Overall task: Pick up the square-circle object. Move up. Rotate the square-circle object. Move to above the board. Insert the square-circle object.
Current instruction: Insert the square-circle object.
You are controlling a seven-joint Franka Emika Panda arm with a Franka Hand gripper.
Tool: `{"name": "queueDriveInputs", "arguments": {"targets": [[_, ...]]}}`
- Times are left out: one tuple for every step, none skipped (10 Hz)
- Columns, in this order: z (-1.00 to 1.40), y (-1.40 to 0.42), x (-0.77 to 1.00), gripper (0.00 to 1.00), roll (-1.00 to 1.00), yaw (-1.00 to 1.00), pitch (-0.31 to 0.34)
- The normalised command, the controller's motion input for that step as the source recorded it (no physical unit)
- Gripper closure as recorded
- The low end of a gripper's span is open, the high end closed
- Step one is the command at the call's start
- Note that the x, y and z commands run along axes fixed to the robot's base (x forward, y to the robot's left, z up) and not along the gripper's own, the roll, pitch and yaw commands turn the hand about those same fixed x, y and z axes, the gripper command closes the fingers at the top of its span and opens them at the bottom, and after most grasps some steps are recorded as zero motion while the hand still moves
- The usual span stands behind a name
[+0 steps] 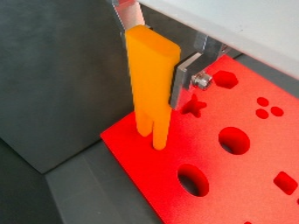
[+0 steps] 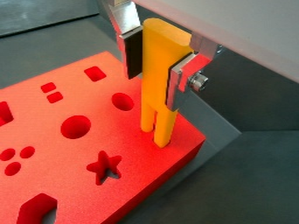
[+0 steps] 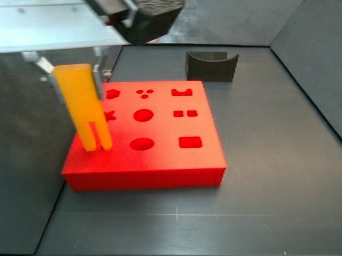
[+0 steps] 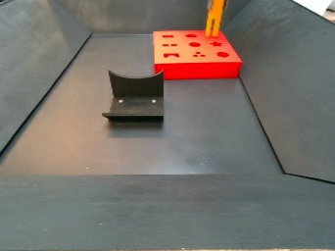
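Note:
The square-circle object (image 1: 149, 83) is an orange-yellow bar held upright, its two prongs pointing down. My gripper (image 1: 155, 54) is shut on its upper part, a silver finger (image 1: 180, 80) pressed flat on each side. In a side view the gripper (image 3: 74, 72) hangs over the near-left corner of the red board (image 3: 160, 160). The prong tips (image 2: 156, 136) reach the board's top (image 2: 70, 175) close to that corner, and I cannot tell whether they have entered a hole. Star, round and square holes show beside them. In a side view the bar (image 4: 214, 18) stands at the far corner of the board (image 4: 197, 59).
A dark grey notched holder (image 4: 133, 98) stands on the dark floor away from the board, seen behind it in a side view (image 3: 210, 66). Dark sloping walls (image 4: 39, 88) enclose the floor.

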Motion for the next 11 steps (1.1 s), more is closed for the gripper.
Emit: {"name": "queueDriveInputs", "arguments": {"targets": [[0.0, -0.06, 0.38, 1.0, 0.0, 0.0, 0.354], [0.0, 0.0, -0.05, 1.0, 0.0, 0.0, -0.059], [0.0, 0.0, 0.0, 1.0, 0.0, 0.0, 0.0], [0.0, 0.0, 0.0, 1.0, 0.01, 0.0, 0.0], [-0.54, -0.02, -0.28, 1.0, 0.16, 0.0, -0.193], [-0.59, 0.0, -0.2, 1.0, 0.21, 0.06, -0.274], [-0.59, 0.0, -0.19, 1.0, 0.23, 0.05, -0.266], [-0.58, 0.0, -0.06, 1.0, 0.24, 0.02, -0.236], [-0.31, -0.03, -0.24, 1.0, 0.13, 0.0, -0.32], [-0.1, 0.0, -0.07, 1.0, 0.0, 0.0, -0.171], [0.0, 0.0, 0.0, 1.0, 0.0, 0.0, -0.004]]}}
